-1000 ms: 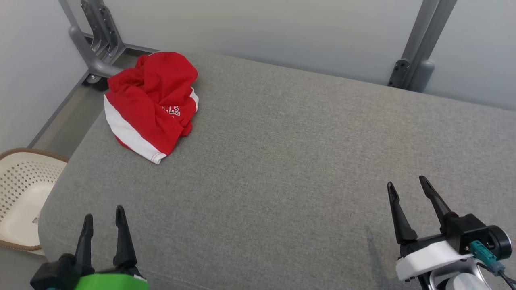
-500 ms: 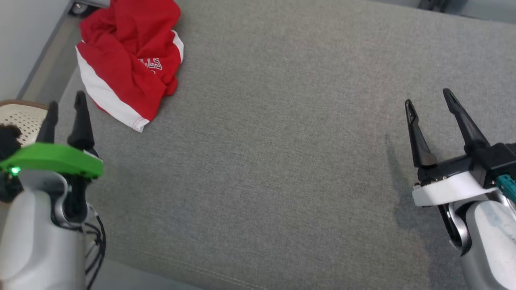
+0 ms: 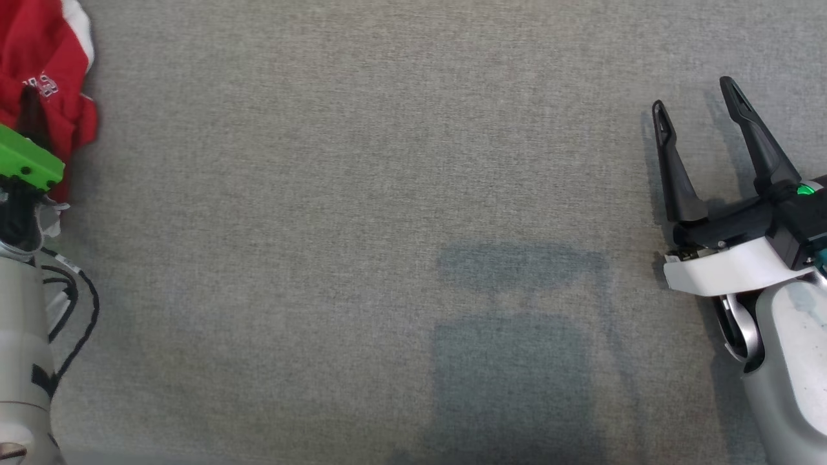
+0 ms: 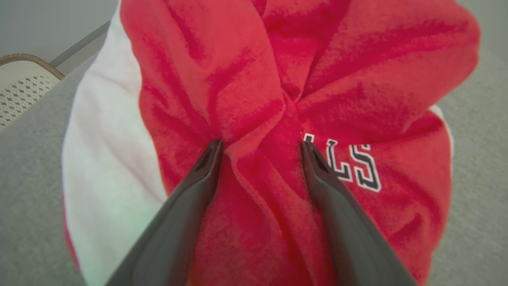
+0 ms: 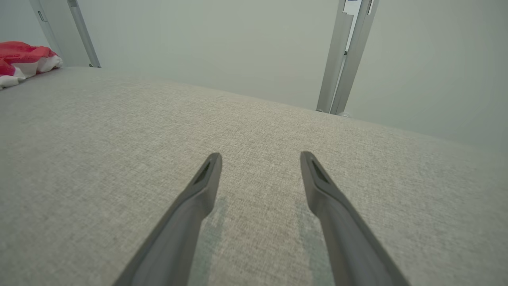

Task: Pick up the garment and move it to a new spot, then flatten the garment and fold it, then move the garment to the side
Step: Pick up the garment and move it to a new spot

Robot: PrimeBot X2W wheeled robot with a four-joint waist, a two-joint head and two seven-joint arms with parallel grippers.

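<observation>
The garment is a crumpled red piece with a white band and white lettering, lying on the grey cushioned surface. In the head view the garment sits at the top left corner. My left gripper is open, its fingertips pressed into the red folds with a ridge of cloth between them. The green wrist piece of that arm overlaps the garment's lower edge. At the right, my right gripper is open over bare fabric, far from the garment.
A pale perforated basket with a brown rim stands beyond the surface's left edge. Grey metal posts rise against the wall behind the surface. A dark shadow lies on the fabric in front of me.
The head camera has tipped down and forward, shifting the whole picture. My left arm has reached to the garment, its fingers now in the cloth. Right gripper remains open.
</observation>
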